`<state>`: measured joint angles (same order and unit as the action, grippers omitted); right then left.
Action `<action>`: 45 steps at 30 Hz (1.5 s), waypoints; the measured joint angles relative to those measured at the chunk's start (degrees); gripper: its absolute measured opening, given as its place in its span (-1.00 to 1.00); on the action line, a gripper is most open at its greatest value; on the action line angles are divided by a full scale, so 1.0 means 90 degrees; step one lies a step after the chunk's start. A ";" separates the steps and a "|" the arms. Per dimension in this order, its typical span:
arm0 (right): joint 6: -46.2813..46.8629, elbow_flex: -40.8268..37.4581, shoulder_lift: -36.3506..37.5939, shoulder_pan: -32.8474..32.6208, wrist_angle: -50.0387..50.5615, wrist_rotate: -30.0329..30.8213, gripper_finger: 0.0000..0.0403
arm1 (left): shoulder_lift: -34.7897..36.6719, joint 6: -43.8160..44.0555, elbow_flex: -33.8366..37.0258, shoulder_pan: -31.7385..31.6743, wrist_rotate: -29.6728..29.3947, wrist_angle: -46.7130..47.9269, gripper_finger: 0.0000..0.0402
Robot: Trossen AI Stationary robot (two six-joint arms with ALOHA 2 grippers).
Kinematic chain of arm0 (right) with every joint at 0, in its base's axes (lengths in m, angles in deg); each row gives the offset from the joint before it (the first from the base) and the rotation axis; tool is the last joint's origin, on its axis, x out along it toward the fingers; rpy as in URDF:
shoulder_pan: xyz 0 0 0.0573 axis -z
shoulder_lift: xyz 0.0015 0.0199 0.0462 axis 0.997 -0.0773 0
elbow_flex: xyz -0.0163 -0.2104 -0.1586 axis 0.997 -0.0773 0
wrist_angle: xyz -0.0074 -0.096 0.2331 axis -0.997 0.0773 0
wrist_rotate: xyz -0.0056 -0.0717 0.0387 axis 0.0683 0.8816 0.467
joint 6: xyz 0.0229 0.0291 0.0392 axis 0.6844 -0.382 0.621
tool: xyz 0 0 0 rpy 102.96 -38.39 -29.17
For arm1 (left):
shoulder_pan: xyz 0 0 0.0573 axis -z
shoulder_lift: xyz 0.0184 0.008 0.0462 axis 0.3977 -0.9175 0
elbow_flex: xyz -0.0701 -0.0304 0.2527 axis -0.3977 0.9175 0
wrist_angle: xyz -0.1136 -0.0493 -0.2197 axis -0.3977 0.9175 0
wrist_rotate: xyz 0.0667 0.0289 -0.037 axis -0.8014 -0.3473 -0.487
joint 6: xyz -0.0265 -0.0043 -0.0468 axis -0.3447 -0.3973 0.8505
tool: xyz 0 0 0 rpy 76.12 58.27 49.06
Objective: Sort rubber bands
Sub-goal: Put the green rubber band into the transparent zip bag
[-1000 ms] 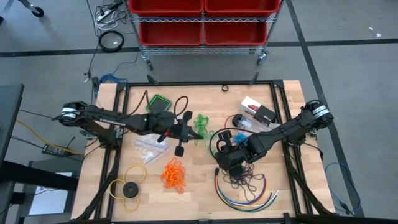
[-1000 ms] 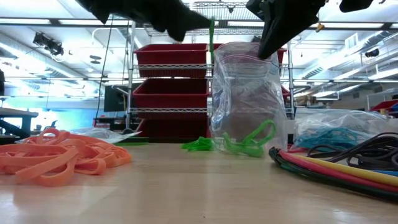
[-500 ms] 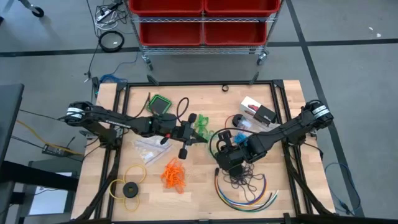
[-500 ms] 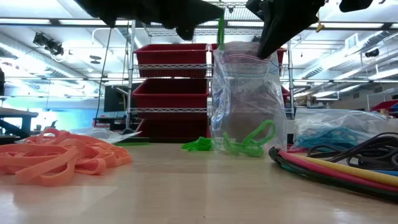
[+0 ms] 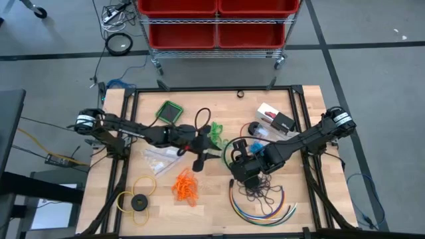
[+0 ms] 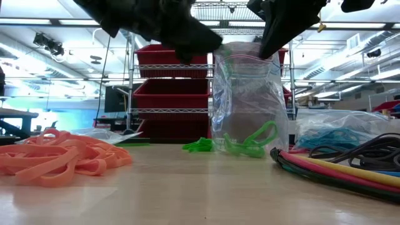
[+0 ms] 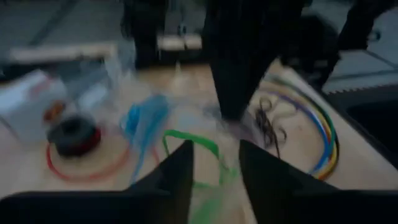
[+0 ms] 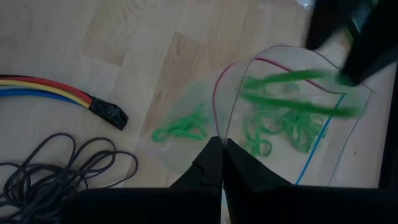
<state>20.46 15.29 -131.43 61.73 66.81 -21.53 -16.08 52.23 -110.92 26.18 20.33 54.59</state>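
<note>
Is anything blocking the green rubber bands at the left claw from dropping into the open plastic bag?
Nothing visible. The left claw is above the bag's open mouth, which the right claw pinches upright; green bands blur across the opening.

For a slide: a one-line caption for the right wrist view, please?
Right gripper pinches the bag rim open as green bands drop in.

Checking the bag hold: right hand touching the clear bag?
Touching. Right wrist view: right hand's shut fingertips pinch the clear zip bag's rim.

Overhead, table-level, two wrist views
</note>
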 joint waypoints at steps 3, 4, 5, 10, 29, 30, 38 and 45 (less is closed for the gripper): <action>0.0000 0.0000 0.0000 0.0000 0.0001 0.0001 -1.00 | 0.0002 0.0069 -0.0291 -0.0061 -0.0001 0.1162 -0.07; 0.0000 0.0000 0.0000 0.0000 0.0000 0.0002 -1.00 | 0.0002 0.0034 -0.0398 -0.0069 -0.0006 0.1531 -0.03; 0.0000 0.0000 0.0000 0.0000 0.0000 0.0002 -1.00 | 0.0002 -0.0005 -0.0512 -0.0071 -0.0008 0.1826 0.00; 0.0000 0.0000 0.0000 0.0000 -0.0003 0.0002 -1.00 | 0.0005 -0.0188 -0.1001 -0.0049 -0.0003 0.2557 0.03; 0.0007 0.0000 0.0000 -0.0002 -0.0027 0.0015 -1.00 | 0.0912 -0.1438 0.0289 -0.0308 -0.1840 0.1122 0.04; 0.0007 0.0000 0.0000 -0.0002 -0.0045 0.0015 -1.00 | 0.0913 -0.1436 0.0487 -0.0371 -0.1824 0.0891 0.04; 0.0070 0.0000 0.0000 0.0000 -0.0125 0.0015 -1.00 | 0.0544 -0.1301 0.2233 -0.0924 -0.1611 -0.1238 0.04; 0.0196 0.0000 0.0000 0.0075 -0.0175 0.0012 -1.00 | -0.0278 -0.1118 0.2959 -0.1323 -0.1608 -0.3116 0.04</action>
<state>22.22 15.29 -131.43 62.41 65.23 -21.43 -18.59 42.17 -84.30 14.28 5.86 26.54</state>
